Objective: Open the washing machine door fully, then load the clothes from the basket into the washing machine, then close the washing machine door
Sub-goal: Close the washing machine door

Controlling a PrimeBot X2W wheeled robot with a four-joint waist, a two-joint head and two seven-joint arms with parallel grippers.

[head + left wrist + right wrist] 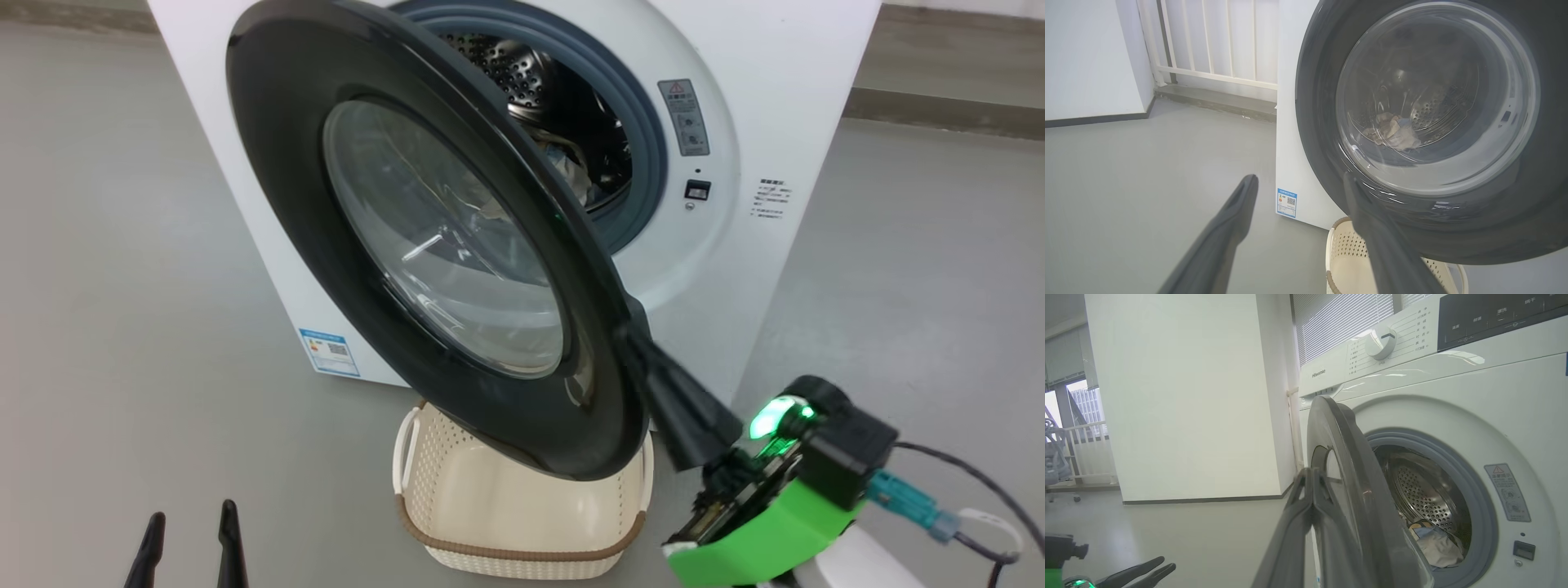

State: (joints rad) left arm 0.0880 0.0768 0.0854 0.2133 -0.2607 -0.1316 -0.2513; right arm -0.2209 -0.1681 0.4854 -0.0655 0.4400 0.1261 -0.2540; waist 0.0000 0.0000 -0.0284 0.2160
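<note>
Two claws differ: the right claw, pinched shut, touches the right rim of the round glossy black washing machine door, while the left claw gapes wide.

A: State of the washing machine door?
B: Glossy black, clear bulging window; partly open, hinged at the left of the white washing machine.
A: Clothes?
B: Pale blue and cream, low in the steel drum. The cream basket stands on the floor under the door's lower edge.

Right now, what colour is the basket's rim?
Brown; the basket rim shows best in the head view.
</note>
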